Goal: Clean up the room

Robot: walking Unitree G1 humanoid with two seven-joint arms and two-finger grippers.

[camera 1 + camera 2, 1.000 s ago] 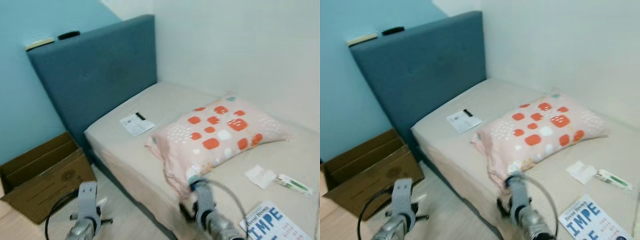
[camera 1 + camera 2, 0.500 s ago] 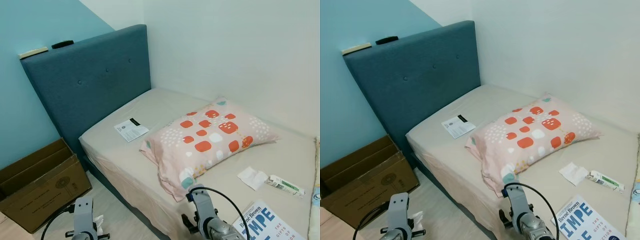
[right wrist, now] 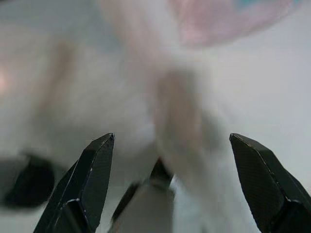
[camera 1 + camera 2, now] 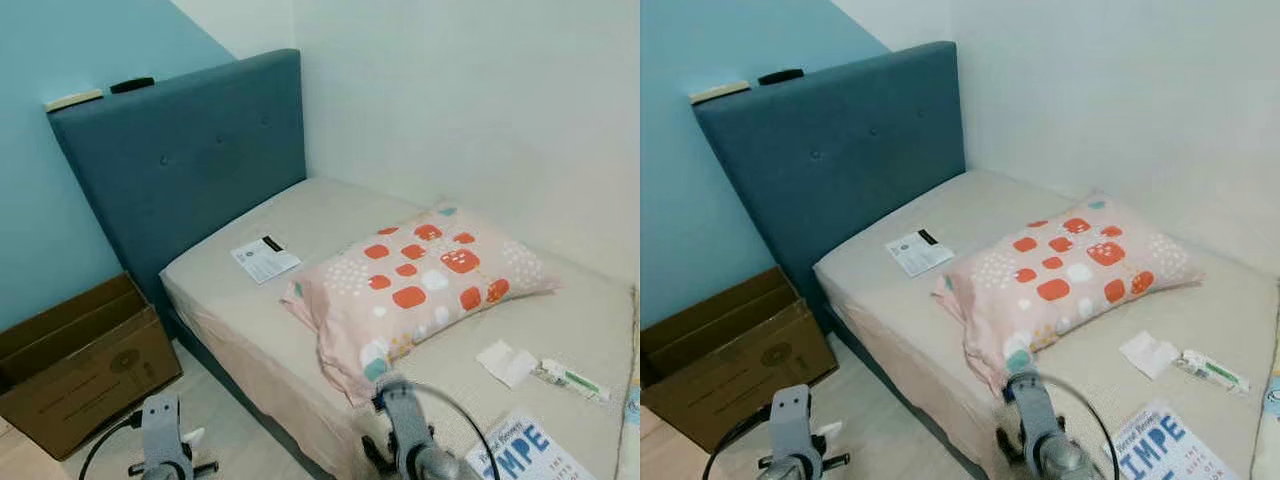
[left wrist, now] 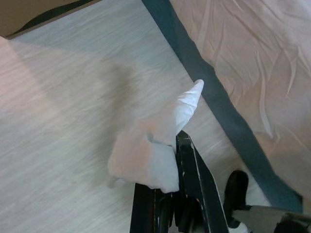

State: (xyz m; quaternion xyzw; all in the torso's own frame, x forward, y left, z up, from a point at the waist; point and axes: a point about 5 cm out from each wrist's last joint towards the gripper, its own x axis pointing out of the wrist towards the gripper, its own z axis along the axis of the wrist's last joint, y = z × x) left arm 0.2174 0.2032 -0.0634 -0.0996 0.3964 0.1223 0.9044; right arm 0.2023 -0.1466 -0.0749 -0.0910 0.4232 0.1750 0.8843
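Tissues number two: one (image 5: 150, 155) clamped in left fingers (image 5: 192, 182), one (image 4: 507, 362) on bed (image 4: 330, 215).

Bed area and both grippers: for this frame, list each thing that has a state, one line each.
left gripper: shut on a crumpled white tissue, above the floor.
right gripper: open, holding nothing.
cardboard box: open, on the floor beside the bed.
pillow: lying flat on the mattress.
leaflet: flat, near the headboard.
white wrapper: crumpled, beside the tube.
tube: lying on its side.
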